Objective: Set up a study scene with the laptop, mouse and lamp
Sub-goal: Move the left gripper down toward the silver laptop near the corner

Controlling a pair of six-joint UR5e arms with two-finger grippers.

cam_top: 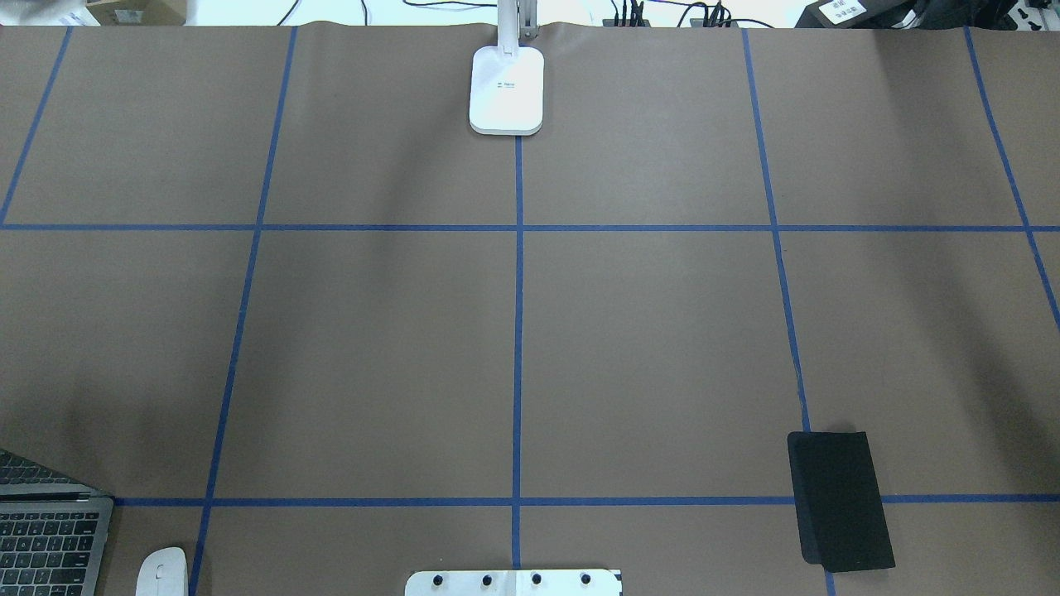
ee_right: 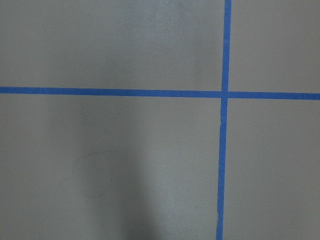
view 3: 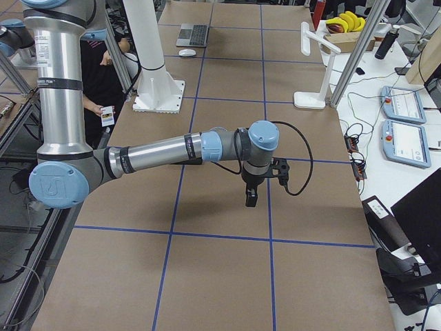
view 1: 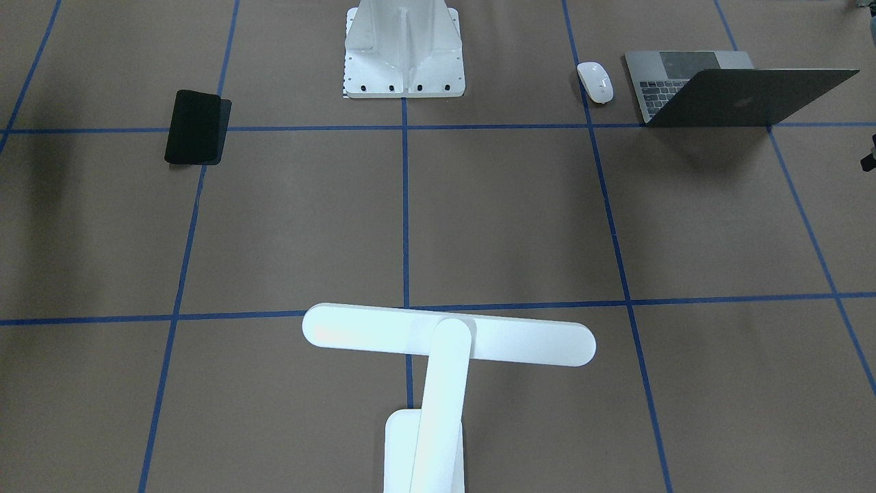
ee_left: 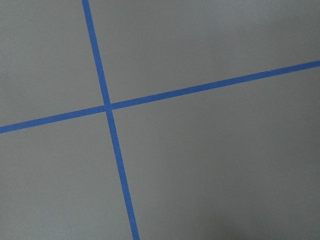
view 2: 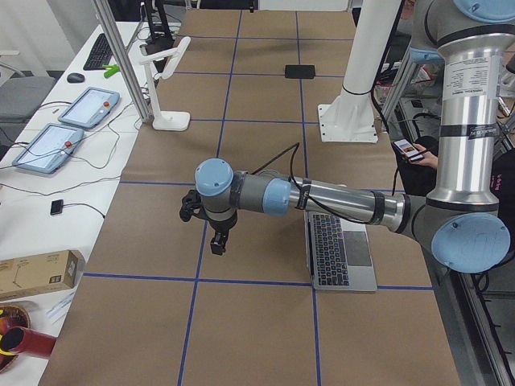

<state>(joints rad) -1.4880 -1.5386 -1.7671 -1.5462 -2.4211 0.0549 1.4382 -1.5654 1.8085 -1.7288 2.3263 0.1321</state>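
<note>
Hovering over table [view 2: 257, 330], left gripper [view 2: 219, 244] and right gripper [view 3: 251, 199], both wide open, mouse [view 1: 595, 82] beside open laptop [view 1: 742, 98], lamp [view 1: 448, 337] apart

Brown paper-covered table [cam_top: 662, 348] with blue tape grid [cam_top: 518, 331], white side bench [view 2: 20, 189] alongside.

Left gripper [view 2: 217, 246] hangs above table [view 2: 241, 338]; laptop [view 2: 342, 257] open beneath arm; lamp [view 2: 171, 121] far.

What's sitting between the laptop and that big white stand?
The mouse lies between the laptop and the stand, nearer the laptop; the front-facing view shows it.
</note>
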